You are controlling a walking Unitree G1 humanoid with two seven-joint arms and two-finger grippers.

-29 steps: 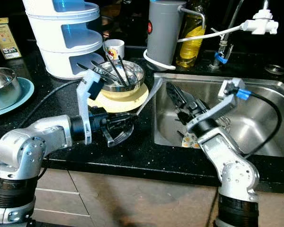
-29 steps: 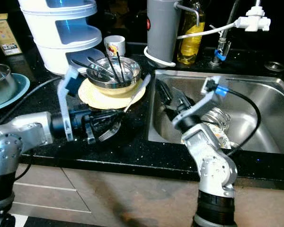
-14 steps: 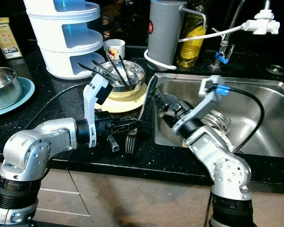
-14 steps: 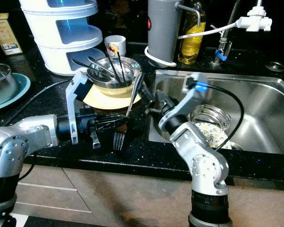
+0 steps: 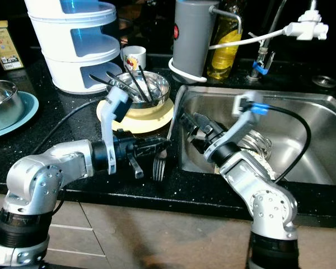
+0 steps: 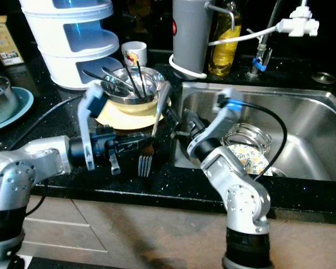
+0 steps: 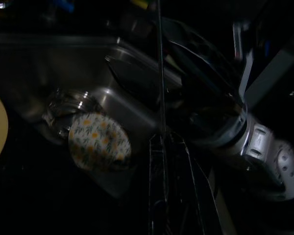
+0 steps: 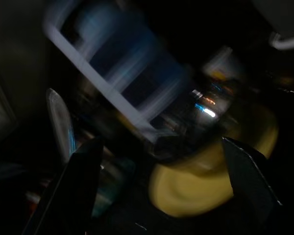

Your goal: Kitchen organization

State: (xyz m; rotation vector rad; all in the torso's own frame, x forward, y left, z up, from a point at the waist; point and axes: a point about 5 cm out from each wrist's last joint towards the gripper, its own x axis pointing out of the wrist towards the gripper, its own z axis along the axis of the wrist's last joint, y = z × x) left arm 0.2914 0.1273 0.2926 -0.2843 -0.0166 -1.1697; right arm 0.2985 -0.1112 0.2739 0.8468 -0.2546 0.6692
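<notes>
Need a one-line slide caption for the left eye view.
Left gripper holds a fork tines-down over the counter; right gripper reaches from the sink.

My robot: two silver arms with black fingers

Each of my arms is built from rounded silver shells joined by black rings. The left arm (image 5: 45, 174) has small screws on its elbow shell and a pale grey bracket (image 5: 109, 126) rising from its wrist, with a black cable (image 5: 67, 115) trailing off it. The right arm (image 5: 257, 188) has a similar bracket with a blue tag (image 5: 256, 109) and a looping black cable (image 5: 302, 126).
</notes>
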